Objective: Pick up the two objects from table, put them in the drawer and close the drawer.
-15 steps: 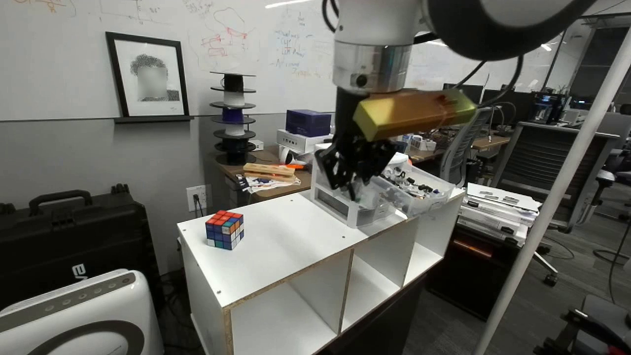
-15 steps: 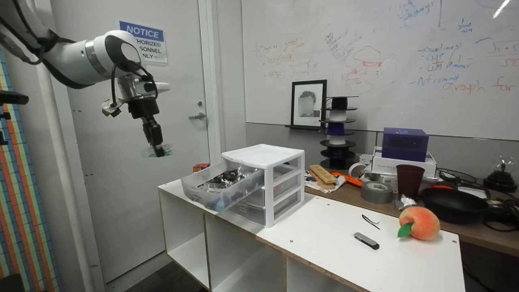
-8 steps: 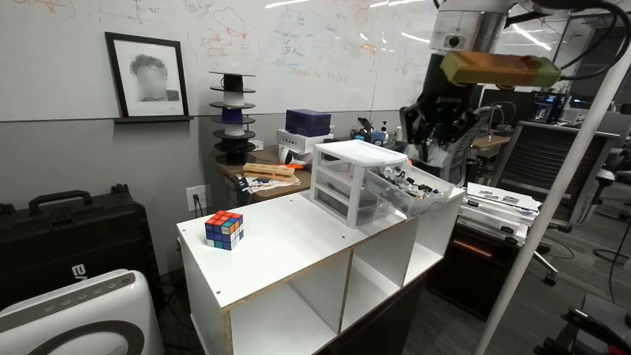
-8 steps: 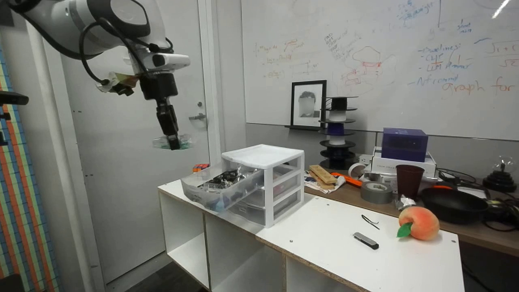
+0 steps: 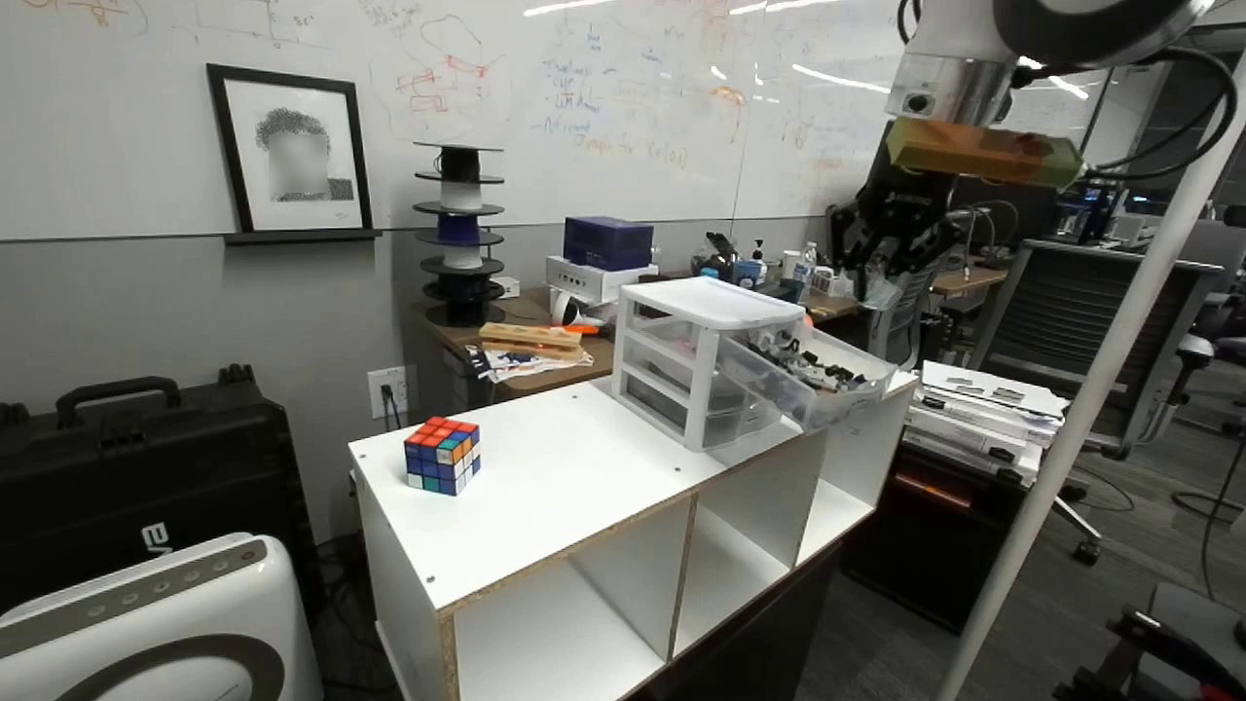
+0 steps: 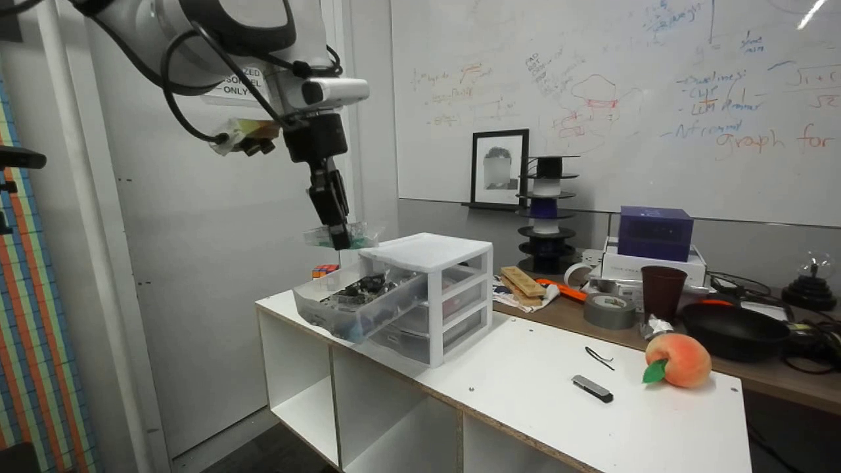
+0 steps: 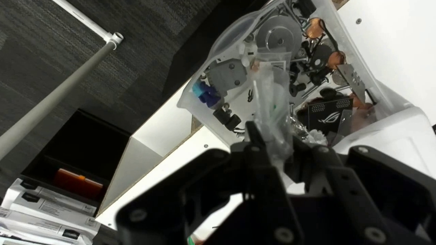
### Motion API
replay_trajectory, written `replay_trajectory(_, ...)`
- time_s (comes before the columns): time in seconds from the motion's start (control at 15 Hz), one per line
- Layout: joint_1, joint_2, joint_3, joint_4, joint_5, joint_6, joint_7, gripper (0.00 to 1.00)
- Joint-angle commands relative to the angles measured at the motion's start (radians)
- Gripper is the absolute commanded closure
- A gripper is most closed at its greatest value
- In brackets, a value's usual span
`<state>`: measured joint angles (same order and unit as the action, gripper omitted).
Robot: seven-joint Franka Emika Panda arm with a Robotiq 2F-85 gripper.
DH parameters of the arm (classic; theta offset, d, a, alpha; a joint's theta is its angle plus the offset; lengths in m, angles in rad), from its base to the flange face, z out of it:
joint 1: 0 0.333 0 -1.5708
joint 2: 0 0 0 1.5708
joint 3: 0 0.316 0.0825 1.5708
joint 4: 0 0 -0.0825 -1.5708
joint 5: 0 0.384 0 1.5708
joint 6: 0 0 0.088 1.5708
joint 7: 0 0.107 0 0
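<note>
My gripper point(image 7: 275, 141) clamps a clear packet point(image 7: 272, 102), seemingly above the drawer point(image 6: 384, 313), which stands pulled out, I judge, to catch it; well apart from the drawer sits the Rubik's cube point(image 5: 443, 456).

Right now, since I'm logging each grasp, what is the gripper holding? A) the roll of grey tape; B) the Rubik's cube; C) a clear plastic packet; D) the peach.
C: in the wrist view the gripper is closed on a clear plastic packet, while in an exterior view the Rubik's cube stands on the white shelf top.
</note>
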<state>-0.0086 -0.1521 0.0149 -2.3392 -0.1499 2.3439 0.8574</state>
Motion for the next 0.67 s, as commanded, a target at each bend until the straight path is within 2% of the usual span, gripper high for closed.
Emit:
replay_trajectory(0.0,0.015,0.176,0.035,0.122,0.019,0.009,-0.019,0.97)
replay_trajectory(0.2,0.049,0.304,0.045,0.219,-0.038,-0.007,0.032,0.97)
replay_trajectory(0.53,0.118,0.430,0.004,0.343,-0.129,-0.044,0.108,0.97)
replay_trajectory(0.6,0.131,0.437,-0.002,0.354,-0.143,-0.056,0.114,0.91)
